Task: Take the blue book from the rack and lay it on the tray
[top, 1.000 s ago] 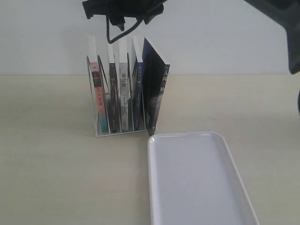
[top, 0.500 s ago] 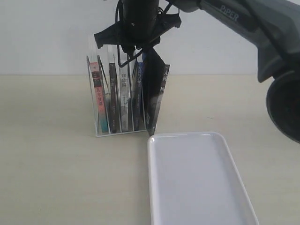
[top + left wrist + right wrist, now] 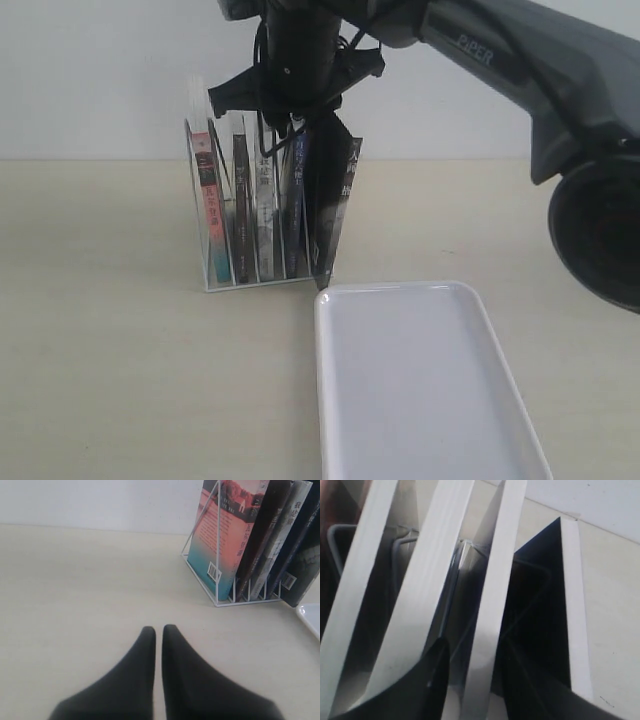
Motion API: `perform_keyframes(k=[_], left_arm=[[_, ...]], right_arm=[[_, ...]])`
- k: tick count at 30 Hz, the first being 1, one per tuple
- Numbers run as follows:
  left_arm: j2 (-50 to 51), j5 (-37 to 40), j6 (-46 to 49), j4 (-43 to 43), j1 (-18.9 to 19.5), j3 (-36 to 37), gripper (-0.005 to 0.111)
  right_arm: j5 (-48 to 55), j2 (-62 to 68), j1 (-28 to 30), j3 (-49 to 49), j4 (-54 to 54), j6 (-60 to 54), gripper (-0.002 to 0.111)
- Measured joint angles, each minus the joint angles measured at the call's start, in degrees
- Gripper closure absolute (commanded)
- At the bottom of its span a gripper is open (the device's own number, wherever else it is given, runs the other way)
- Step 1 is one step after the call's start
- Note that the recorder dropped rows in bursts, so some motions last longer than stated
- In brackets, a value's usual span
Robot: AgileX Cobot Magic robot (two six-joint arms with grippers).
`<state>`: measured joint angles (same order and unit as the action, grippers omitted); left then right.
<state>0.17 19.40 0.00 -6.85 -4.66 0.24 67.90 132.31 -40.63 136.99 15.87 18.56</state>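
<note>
Reaching into the rack [image 3: 255, 284] for the blue book [image 3: 297, 195]

The right hand [image 3: 296, 122] hangs over the rack with one finger either side of the blue book's top edge, the only part clear of its neighbours; whether it is pinched yet I cannot tell. The book stands upright in its slot, close beside a leaning black book [image 3: 332, 205], so I reckon it wants a straight lift. The tray [image 3: 410, 380] lies bare on the surface [image 3: 120, 350] just in front of the rack, handy for a short carry. The left hand [image 3: 156, 630] hovers low, closed up and holding nothing.
</note>
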Motion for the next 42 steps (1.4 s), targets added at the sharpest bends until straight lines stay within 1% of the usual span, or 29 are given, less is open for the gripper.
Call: perform_keyframes(k=[20,21,22,24,25,37,42], left_arm=[[0.0,0.0,0.0,0.0,0.0,0.0,0.103],[0.0,0.0,0.0,0.0,0.0,0.0,0.103],[0.0,0.0,0.0,0.0,0.0,0.0,0.103],[0.0,0.0,0.0,0.0,0.0,0.0,0.103],[0.0,0.0,0.0,0.0,0.0,0.0,0.103],[0.0,0.0,0.0,0.0,0.0,0.0,0.103],[0.0,0.0,0.0,0.0,0.0,0.0,0.103]], right_arm=[[-2.0,3.7,0.0,0.0,-0.1,0.0,0.075],[-2.0,3.7,0.0,0.0,-0.1,0.0,0.079],[-2.1,3.7,0.0,0.0,-0.1,0.0,0.084],[-2.2,3.7,0.0,0.0,-0.1,0.1,0.099],[-2.2,3.7,0.0,0.0,-0.1,0.3,0.108],[-2.7,3.6,0.0,0.0,-0.7,1.1,0.108],[-1.7,1.7,0.0,-0.2,-0.9,1.1,0.108]])
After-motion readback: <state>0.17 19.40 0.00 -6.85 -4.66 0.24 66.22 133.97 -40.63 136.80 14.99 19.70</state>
